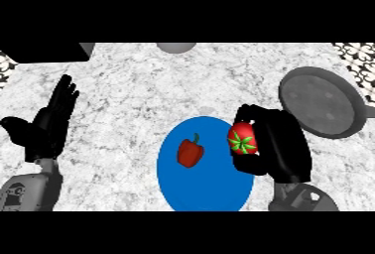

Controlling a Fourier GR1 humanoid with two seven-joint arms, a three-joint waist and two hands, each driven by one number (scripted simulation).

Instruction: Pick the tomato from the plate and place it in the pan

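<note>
- The right hand (282,149) is at about 4 o'clock of the view. Its fingers and thumb are curled around the tomato (242,141), so it is grasping it.
- The tomato is at the 2 o'clock edge of the blue plate (212,193), and its green star-shaped top faces up. I cannot tell if it is lifted from the plate or touching it.
- A red pepper (190,153) lies on the plate, a little left of the middle, apart from the tomato.
- The pan (322,101) stands on the counter (147,84) at about 2 o'clock from the tomato, near the right hand but not touching it.
- The left hand (47,126) rests open at 9 o'clock of the view, with straight fingers pointing up and holding nothing.
- In my judgement the grasp is done, so the first half of the task is nearly finished. What is left is to carry the tomato over the pan and release it there.
</note>
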